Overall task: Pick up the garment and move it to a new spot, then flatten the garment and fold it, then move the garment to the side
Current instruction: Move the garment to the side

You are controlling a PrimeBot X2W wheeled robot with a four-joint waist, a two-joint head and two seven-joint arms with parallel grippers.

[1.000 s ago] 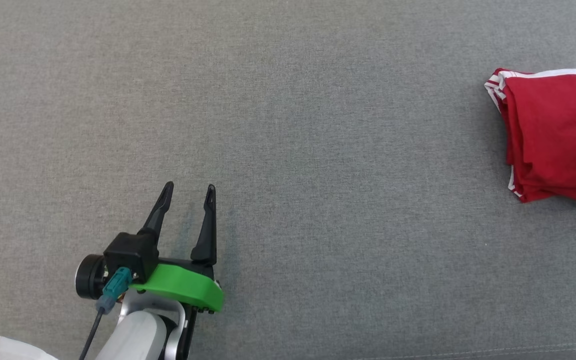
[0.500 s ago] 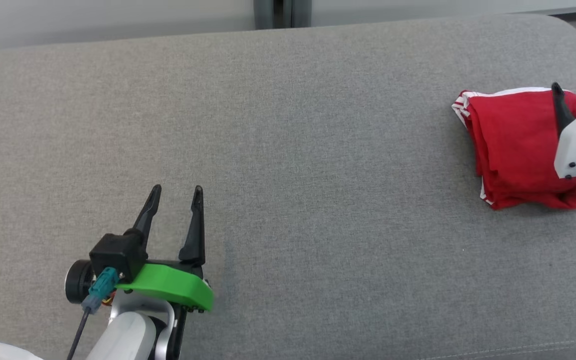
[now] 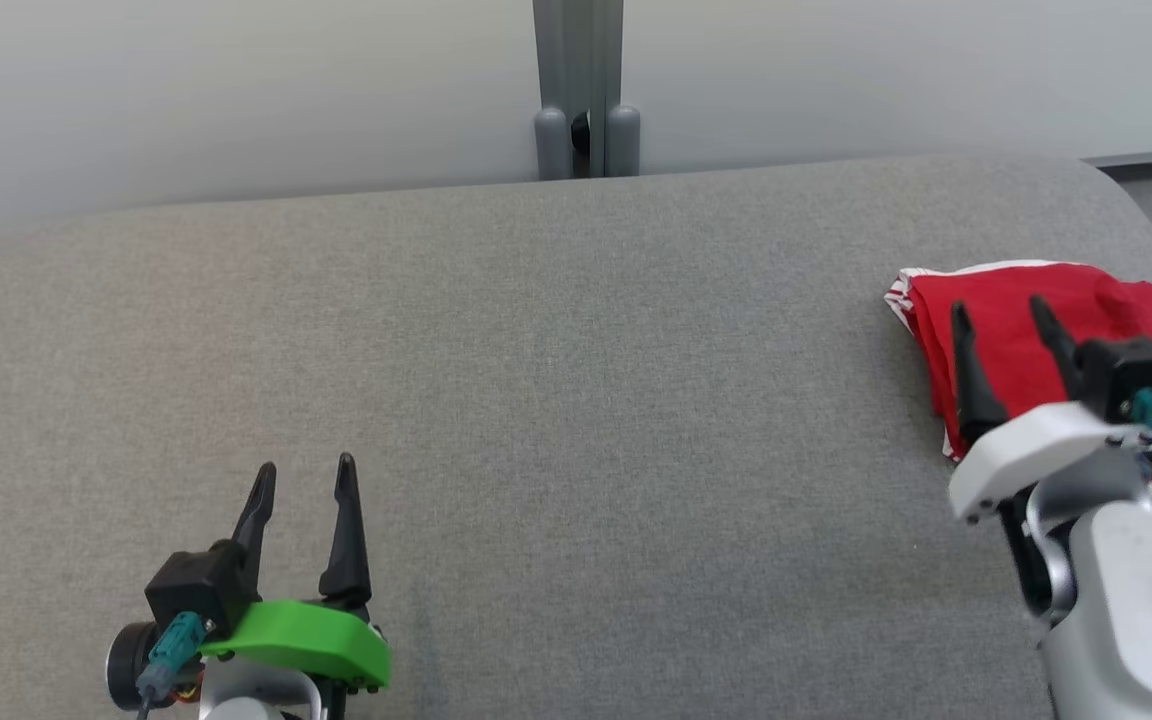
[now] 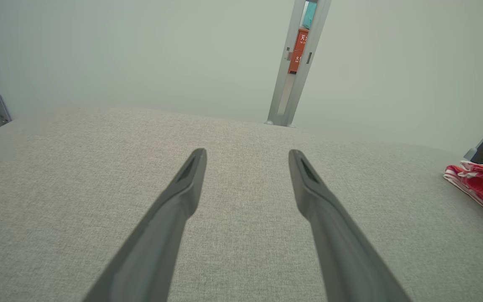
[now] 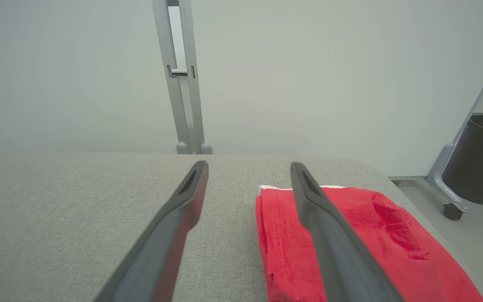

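The garment (image 3: pixel 1026 330) is red with white striped trim, folded into a compact bundle at the right end of the grey cushioned surface (image 3: pixel 576 420). It also appears at the right edge of the left wrist view (image 4: pixel 482 188) and low right in the right wrist view (image 5: pixel 363 235). My right gripper (image 3: pixel 998 310) hangs open over the garment's near left part, holding nothing; its fingers (image 5: pixel 317 209) are spread, one above the cloth. My left gripper (image 3: pixel 304 475) stands open and empty at the lower left, far from the garment.
A pale wall with a grey metal post (image 3: pixel 581 90) runs behind the surface. A dark round bin (image 5: pixel 480 159) on a wheeled frame stands on the floor past the right end. The surface's rounded right edge (image 3: pixel 1151 230) lies just beyond the garment.
The head camera has tilted up, bringing the wall and post into view. My right gripper has drawn back toward the near side of the garment, with its fingers open. The left gripper stays open.
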